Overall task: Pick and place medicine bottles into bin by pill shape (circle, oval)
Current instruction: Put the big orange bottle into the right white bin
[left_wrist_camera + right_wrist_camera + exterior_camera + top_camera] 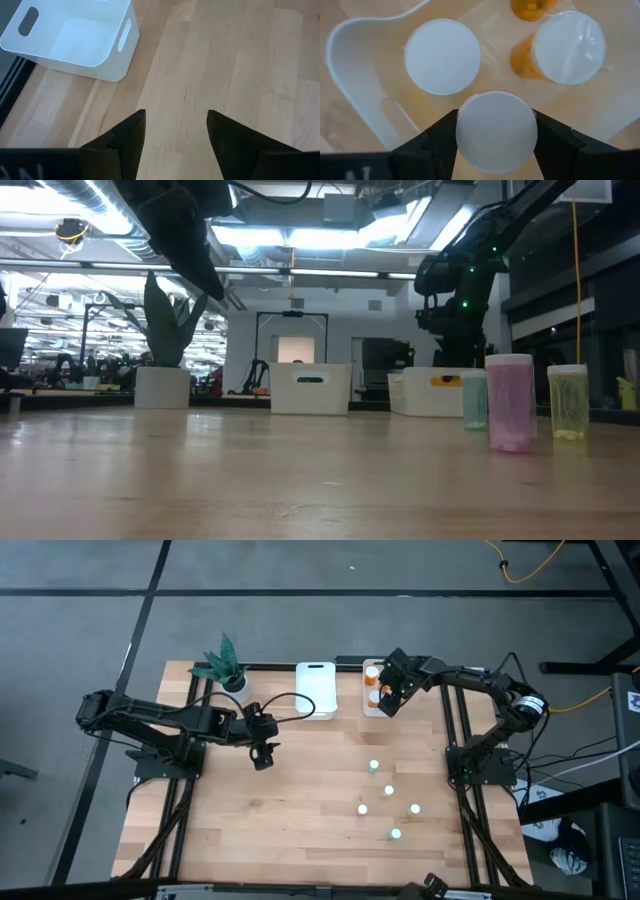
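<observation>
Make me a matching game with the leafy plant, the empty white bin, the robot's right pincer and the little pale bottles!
Things:
1. potted green plant
2. empty white plastic bin
3. right pincer
4. small pale bottles

Places or states:
A. standing loose on the bare wooden table
B. far edge, at the table's left corner
C. gripping a white-capped bottle over the right-hand bin
D. far edge, in the middle

Pairs: 1-B, 2-D, 3-C, 4-A

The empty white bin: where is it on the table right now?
In the high view, the empty white bin sits at the table's far edge, centre, between the potted plant and the bin of orange bottles.
</observation>
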You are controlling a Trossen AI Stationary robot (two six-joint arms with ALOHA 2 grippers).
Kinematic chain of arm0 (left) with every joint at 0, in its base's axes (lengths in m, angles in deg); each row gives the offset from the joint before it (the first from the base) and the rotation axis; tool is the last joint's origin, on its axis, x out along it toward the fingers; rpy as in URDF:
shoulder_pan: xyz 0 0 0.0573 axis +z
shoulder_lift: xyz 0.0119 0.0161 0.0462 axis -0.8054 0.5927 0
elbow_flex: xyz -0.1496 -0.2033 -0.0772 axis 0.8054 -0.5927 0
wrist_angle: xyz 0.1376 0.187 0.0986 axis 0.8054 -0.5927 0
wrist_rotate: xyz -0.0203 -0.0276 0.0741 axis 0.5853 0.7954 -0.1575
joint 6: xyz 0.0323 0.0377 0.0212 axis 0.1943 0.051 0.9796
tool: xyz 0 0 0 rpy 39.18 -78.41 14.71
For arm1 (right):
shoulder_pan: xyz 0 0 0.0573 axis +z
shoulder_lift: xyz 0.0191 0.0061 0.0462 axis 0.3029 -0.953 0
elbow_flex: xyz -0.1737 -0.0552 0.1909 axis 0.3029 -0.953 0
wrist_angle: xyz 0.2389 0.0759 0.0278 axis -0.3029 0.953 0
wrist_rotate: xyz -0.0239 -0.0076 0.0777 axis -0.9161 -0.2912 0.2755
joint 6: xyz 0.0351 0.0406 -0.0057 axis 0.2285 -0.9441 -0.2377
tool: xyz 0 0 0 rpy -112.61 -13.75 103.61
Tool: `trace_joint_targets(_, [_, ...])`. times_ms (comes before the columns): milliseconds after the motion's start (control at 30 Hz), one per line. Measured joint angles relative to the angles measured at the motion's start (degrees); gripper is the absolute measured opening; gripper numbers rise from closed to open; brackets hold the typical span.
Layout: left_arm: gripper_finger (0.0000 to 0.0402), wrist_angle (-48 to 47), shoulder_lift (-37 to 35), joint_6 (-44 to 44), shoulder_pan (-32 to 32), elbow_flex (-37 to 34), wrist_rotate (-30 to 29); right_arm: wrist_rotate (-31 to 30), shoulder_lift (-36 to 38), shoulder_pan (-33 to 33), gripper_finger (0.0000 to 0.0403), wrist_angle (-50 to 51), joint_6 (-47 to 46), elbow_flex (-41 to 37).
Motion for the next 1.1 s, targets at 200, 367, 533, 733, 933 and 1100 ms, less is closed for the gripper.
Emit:
trace_joint_targets(200, [0.0202, 0.0, 0.0, 0.0, 0.0, 0.0, 0.0, 1.7, 0.0, -0.1, 0.0222, -0.2, 0.5, 0.0])
trace_joint_targets(367, [0.0202, 0.0, 0.0, 0.0, 0.0, 0.0, 0.0, 4.4, 0.0, -0.1, 0.0224, -1.1, 1.8, 0.0])
trace_joint_targets(533, [0.0202, 0.0, 0.0, 0.0, 0.0, 0.0, 0.0, 4.4, 0.0, -0.6, 0.0224, -1.3, 1.7, 0.0])
trace_joint_targets(733, [0.0202, 0.0, 0.0, 0.0, 0.0, 0.0, 0.0, 4.4, 0.0, -0.5, 0.0225, -1.3, 1.7, 0.0])
trace_joint_targets(933, [0.0202, 0.0, 0.0, 0.0, 0.0, 0.0, 0.0, 4.3, 0.0, -0.5, 0.0226, -1.2, 1.6, 0.0])
trace_joint_targets(1100, [0.0202, 0.0, 0.0, 0.0, 0.0, 0.0, 0.0, 4.3, 0.0, -0.5, 0.0232, -1.1, 1.5, 0.0])
